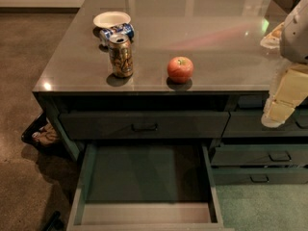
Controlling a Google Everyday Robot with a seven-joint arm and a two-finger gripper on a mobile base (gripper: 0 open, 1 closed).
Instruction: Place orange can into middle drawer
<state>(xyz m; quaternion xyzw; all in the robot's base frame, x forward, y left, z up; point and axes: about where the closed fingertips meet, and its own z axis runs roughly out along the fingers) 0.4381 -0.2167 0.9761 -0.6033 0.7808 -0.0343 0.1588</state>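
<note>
The orange can stands upright near the front edge of the grey countertop, left of centre. It has an orange-gold and brown label and a silver top. The middle drawer is pulled open below it, dark grey-green with a bare flat floor and a pale front rim. My gripper hangs at the right edge of the view, in front of the right-hand drawers, well to the right of the can and holding nothing.
A red apple sits to the right of the can. A blue-and-white can lies on its side behind it, next to a white bowl. The closed top drawer has a dark bar handle. Narrower drawers are at right.
</note>
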